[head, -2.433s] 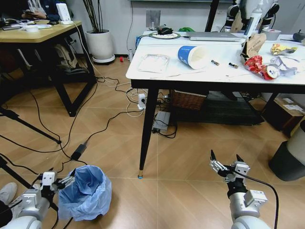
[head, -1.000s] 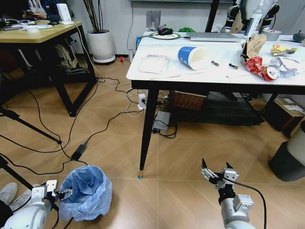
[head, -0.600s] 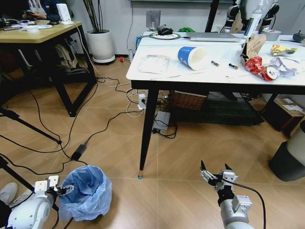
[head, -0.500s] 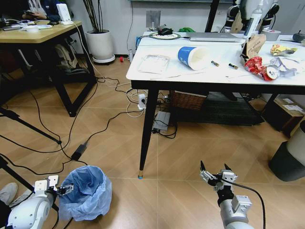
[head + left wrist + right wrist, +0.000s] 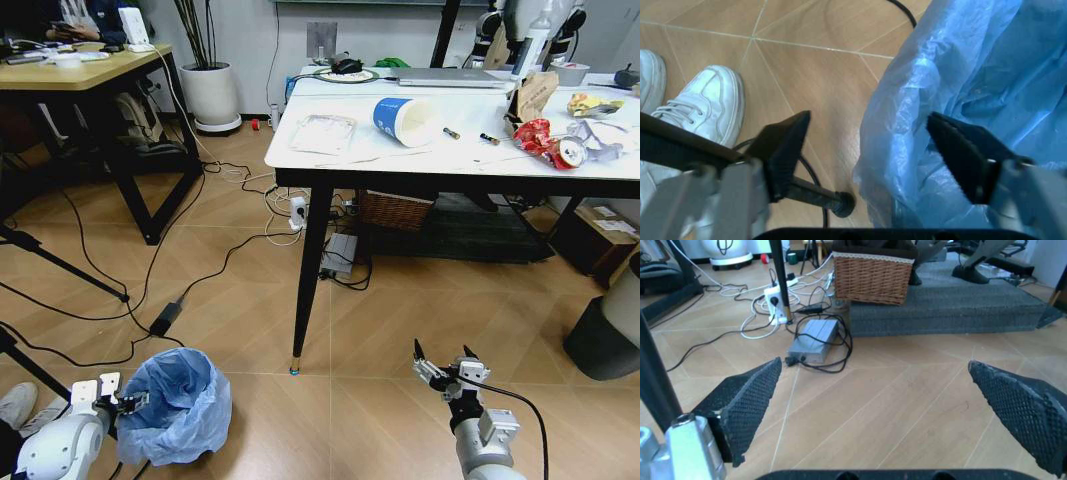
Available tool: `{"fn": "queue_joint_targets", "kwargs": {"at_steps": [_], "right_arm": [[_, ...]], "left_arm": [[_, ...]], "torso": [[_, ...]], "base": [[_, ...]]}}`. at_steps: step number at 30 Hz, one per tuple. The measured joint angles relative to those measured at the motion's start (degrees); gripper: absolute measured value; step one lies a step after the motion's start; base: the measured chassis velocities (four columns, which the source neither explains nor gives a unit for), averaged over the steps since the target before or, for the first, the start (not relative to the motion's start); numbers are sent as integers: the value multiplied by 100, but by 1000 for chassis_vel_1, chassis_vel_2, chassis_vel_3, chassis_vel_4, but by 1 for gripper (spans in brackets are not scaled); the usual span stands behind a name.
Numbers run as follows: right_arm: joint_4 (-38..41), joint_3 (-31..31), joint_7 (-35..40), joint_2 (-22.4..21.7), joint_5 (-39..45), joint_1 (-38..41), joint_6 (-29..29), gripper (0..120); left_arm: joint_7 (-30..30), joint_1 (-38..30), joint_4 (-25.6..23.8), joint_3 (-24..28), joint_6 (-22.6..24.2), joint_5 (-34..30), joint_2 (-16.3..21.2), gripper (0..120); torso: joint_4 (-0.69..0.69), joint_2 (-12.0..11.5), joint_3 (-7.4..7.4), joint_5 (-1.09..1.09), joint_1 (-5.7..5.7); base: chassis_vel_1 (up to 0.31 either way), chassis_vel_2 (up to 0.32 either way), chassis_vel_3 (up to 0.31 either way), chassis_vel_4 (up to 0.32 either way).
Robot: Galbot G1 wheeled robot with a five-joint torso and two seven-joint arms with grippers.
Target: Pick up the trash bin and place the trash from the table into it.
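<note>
The trash bin (image 5: 180, 405), lined with a crinkly light-blue bag, stands on the floor at my lower left. My left gripper (image 5: 126, 402) is open at its near rim. In the left wrist view the left gripper (image 5: 870, 150) straddles the bag's edge (image 5: 907, 100), one finger outside and one over the bag. My right gripper (image 5: 440, 367) hangs open low over the floor, right of the table leg. On the white table (image 5: 470, 157) lies trash: a blue-white cup (image 5: 405, 118), clear packaging (image 5: 323, 132), a red crushed can (image 5: 545, 140) and a cardboard piece (image 5: 535, 92).
A black table leg (image 5: 310, 270) stands between the two arms. Cables (image 5: 150, 290) trail across the floor, and a white shoe (image 5: 703, 107) sits beside the bin. A larger grey bin (image 5: 610, 335) stands at the right. Under the table are a wicker basket (image 5: 873, 272) and a power adapter (image 5: 812, 342).
My left gripper has sunk lower against the bin's near rim. My right arm has drifted left and down, still open. The bin and the trash on the table have stayed put.
</note>
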Motion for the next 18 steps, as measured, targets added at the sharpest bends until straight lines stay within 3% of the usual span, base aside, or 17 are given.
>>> {"fn": "queue_joint_targets", "kwargs": {"at_steps": [12,18], "right_arm": [[0,-19,-38,-5,-11,4,20,100],[20,-25,-39,12,-38,-3,34,100]], "left_arm": [[-340,-42,12,70,-24,-83,-52,20],[-566,-2,-92,79,6,-270,-66,3]], "torso": [[0,0,0,0,0],[0,1,0,2,0]], "base": [[0,0,0,0],[0,0,0,0]]}}
